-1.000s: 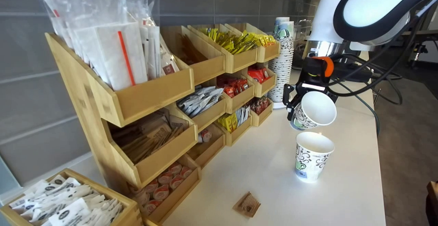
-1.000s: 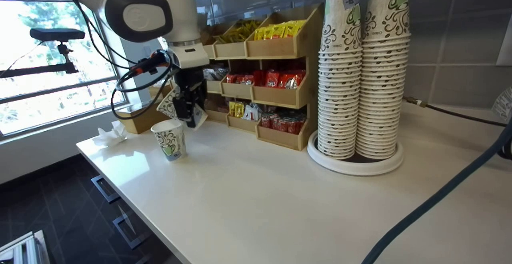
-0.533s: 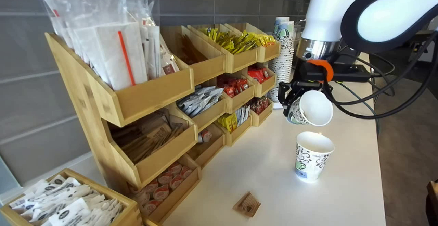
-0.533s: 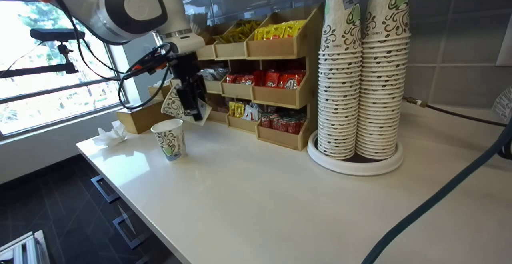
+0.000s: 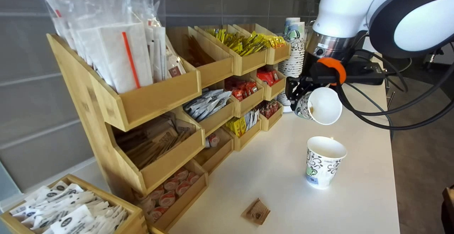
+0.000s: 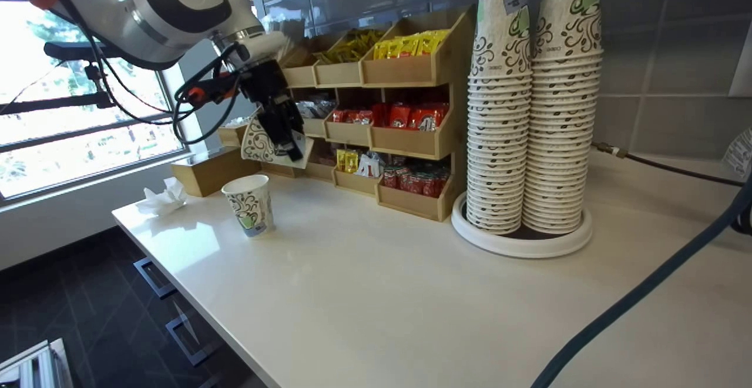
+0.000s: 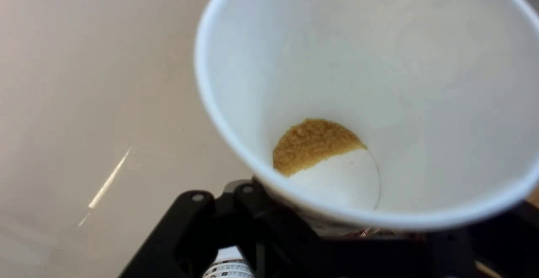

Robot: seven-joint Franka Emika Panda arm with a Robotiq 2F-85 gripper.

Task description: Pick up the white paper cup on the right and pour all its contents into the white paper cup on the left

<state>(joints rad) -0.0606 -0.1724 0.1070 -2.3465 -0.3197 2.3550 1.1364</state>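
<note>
My gripper (image 5: 304, 102) is shut on a white patterned paper cup (image 5: 326, 104), held in the air and tipped on its side. The held cup (image 6: 258, 144) also shows at the gripper (image 6: 288, 141) in an exterior view. In the wrist view its mouth (image 7: 421, 80) faces the camera. Brown granular contents (image 7: 311, 143) cover part of its bottom. The other white paper cup (image 5: 321, 170) stands upright on the counter, lower than the held cup and apart from it; it also shows in an exterior view (image 6: 249, 206). Its inside bottom is hidden. The far finger is hidden behind the held cup.
A wooden rack (image 5: 161, 94) of packets stands along the wall, close beside the gripper. Stacked paper cups (image 6: 499, 141) stand in a round white tray (image 6: 523, 248). A brown packet (image 5: 256, 211) and a crumpled napkin (image 6: 163, 198) lie on the counter. Cables hang from the arm.
The gripper and held cup have moved up and slightly toward the rack, farther from the standing cup. The held cup has turned a little, and brown contents now show inside it.
</note>
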